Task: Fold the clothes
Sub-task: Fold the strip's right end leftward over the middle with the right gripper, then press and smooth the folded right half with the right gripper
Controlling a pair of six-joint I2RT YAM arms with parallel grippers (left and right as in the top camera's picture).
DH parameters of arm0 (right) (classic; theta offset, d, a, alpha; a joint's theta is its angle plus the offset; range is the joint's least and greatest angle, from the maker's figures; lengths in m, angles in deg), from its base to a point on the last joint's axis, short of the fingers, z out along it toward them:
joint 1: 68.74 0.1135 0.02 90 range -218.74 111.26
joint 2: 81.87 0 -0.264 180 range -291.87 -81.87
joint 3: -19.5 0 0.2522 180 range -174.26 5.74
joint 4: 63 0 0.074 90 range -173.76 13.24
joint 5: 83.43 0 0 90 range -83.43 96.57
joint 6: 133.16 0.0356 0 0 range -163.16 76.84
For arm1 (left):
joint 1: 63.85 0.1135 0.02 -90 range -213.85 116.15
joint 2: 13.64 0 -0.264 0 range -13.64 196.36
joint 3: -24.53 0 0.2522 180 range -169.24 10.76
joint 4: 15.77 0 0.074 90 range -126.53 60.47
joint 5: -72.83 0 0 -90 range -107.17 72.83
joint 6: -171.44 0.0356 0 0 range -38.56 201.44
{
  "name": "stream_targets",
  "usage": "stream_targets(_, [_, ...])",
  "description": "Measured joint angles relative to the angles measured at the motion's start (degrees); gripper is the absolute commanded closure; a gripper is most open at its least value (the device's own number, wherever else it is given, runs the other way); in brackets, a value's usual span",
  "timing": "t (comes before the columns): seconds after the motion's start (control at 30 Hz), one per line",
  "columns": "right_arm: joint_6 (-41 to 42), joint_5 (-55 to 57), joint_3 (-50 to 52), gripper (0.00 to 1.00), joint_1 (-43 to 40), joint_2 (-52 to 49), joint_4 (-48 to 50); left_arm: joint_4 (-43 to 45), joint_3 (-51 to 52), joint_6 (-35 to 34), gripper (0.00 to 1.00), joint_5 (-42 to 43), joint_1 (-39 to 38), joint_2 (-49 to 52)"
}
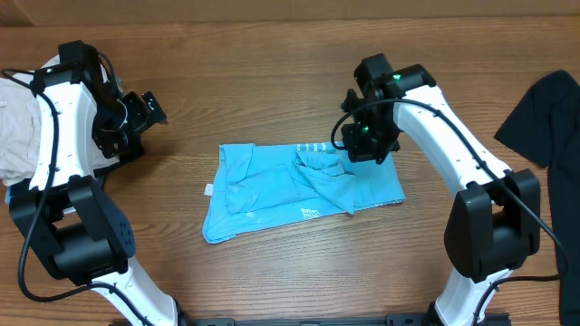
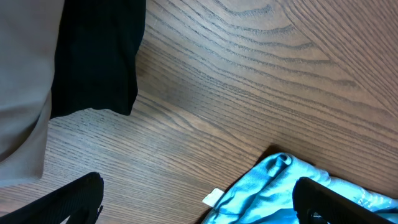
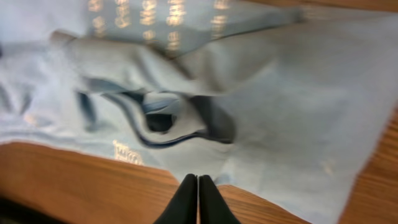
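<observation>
The sky-blue T-shirt (image 1: 272,195) is seen crumpled mid-frame on the counter (image 1: 272,91); right jaws are pressed together, empty, above it; left jaws are spread wide.

All I have around me is a brown wood-grain laminate tabletop (image 1: 272,281) that fills the overhead frame from edge to edge, its grain running in long streaks across the width and, in my left wrist view, sweeping into broad arched rings at the upper right. The light is soft and even, leaving only faint shadows on the wood. A crumpled cream-beige cloth (image 1: 14,127) lies at the far left edge of the frame and a plain black cloth (image 1: 544,118) at the far right.
</observation>
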Motion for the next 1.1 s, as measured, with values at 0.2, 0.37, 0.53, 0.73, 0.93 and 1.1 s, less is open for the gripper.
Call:
stream_targets(0.2, [0.3, 2.1, 7.3, 0.96, -0.5, 0.3, 5.5, 0.0, 0.0, 0.0, 0.00, 0.0, 0.0, 0.0])
stream_targets(0.37, [0.2, 1.5, 13.6, 0.96, -0.5, 0.3, 9.6, 0.0, 0.0, 0.0, 0.00, 0.0, 0.0, 0.0])
stream_targets(0.53, [0.3, 0.4, 16.8, 0.96, 0.2, 0.4, 13.6, 0.0, 0.0, 0.0, 0.00, 0.0, 0.0, 0.0])
stream_targets(0.73, [0.5, -8.0, 17.0, 0.96, 3.7, 0.4, 12.0, 0.0, 0.0, 0.0, 0.00, 0.0, 0.0, 0.0])
stream_targets(0.93, [-0.2, -21.5, 17.0, 0.96, 7.0, 0.4, 6.0, 0.0, 0.0, 0.0, 0.00, 0.0, 0.0, 0.0])
stream_targets(1.1, [-6.3, -23.3, 7.6, 0.96, 5.5, 0.5, -7.3, 0.0, 0.0, 0.0, 0.00, 0.0, 0.0, 0.0])
